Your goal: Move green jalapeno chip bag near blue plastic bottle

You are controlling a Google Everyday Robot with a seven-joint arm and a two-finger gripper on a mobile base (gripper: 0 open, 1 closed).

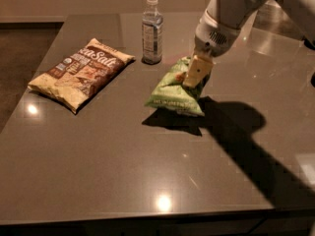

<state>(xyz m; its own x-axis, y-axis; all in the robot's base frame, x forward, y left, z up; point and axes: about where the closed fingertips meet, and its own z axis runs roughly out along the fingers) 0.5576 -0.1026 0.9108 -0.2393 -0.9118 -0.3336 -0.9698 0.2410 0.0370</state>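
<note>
The green jalapeno chip bag (175, 91) hangs tilted in my gripper (194, 74), lifted off the dark table with its shadow beneath it. The gripper is shut on the bag's upper right part, and the white arm comes down from the top right. The blue plastic bottle (152, 30) stands upright with its white cap at the table's far middle, a short way up and left of the bag. The bag's top edge is close to the bottle's base but apart from it.
A larger brown-and-cream Sea Salt bag (81, 73) lies flat on the left part of the dark grey table (123, 171). The table's front edge runs along the bottom, its left edge borders dark floor.
</note>
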